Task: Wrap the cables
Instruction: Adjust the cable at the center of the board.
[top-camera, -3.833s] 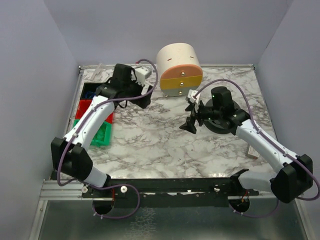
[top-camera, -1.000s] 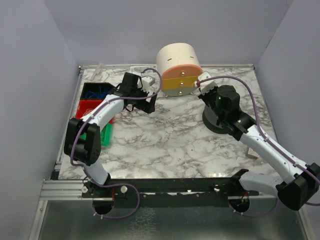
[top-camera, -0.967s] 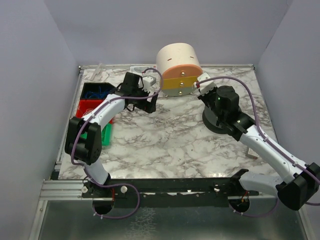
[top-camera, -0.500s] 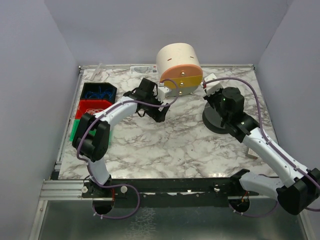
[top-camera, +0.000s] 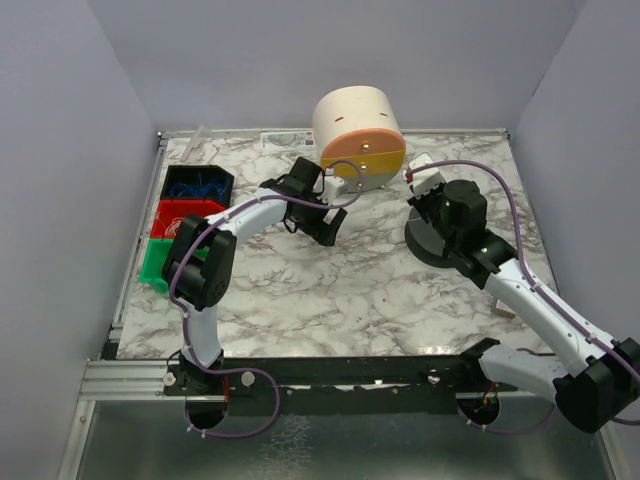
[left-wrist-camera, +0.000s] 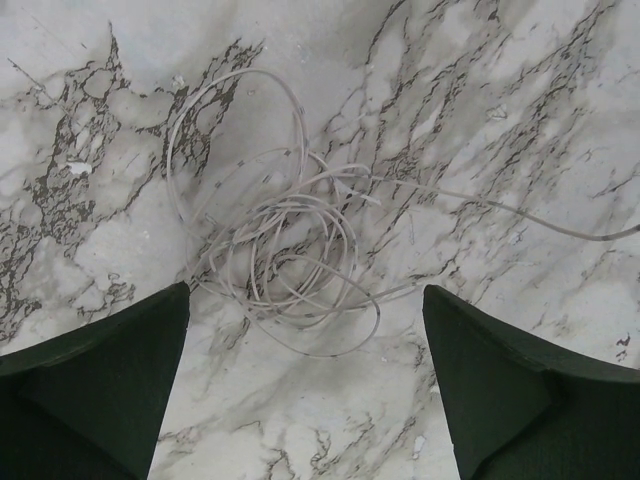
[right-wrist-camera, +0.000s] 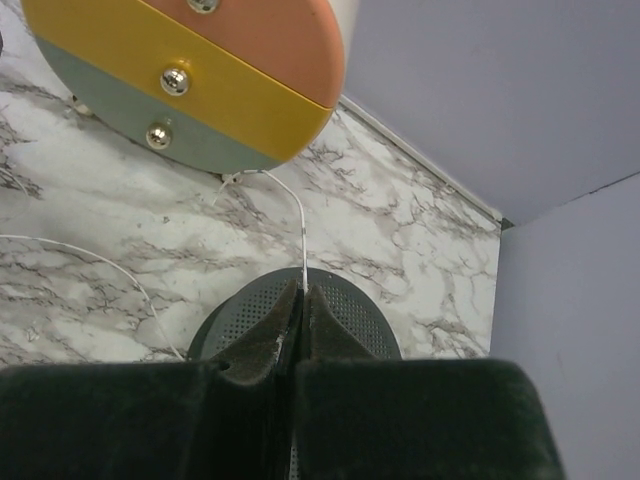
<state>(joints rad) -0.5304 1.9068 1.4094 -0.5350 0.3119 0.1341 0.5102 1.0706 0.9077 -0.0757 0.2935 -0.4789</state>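
Left pincer (left-wrist-camera: 305, 292) wide open, empty, hovering over cables (left-wrist-camera: 290, 215): loose pale tangle on bench (left-wrist-camera: 520, 120), near side of drum (top-camera: 359, 139), slightly left. One strand trails off right from tangle. Right pincer (right-wrist-camera: 301, 296) closed, nipping a single strand (right-wrist-camera: 302, 228) that curves up to drum's foot. Grey spool (right-wrist-camera: 352, 312) beneath right pincer, front-right of drum.
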